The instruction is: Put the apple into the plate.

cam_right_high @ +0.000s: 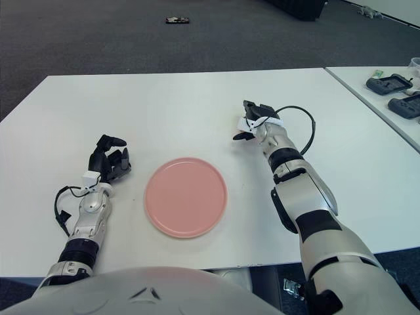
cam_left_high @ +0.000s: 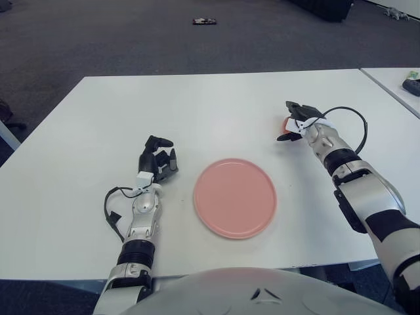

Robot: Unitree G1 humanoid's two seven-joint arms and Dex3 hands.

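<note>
The fingers of the right hand [cam_left_high: 296,121] are spread open at the apple [cam_left_high: 285,124] on the table [cam_left_high: 98,118] beyond the plate's [cam_left_high: 235,197] right edge, so the grasp step seems underway, next lifting it plateward, while the left hand [cam_left_high: 157,159] shows left of the plate, loosely curled, holding nothing.

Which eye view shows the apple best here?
The left eye view: a sliver of the apple shows red beside the right hand open around it. In the right eye view the hand hides nearly all of it.
</note>
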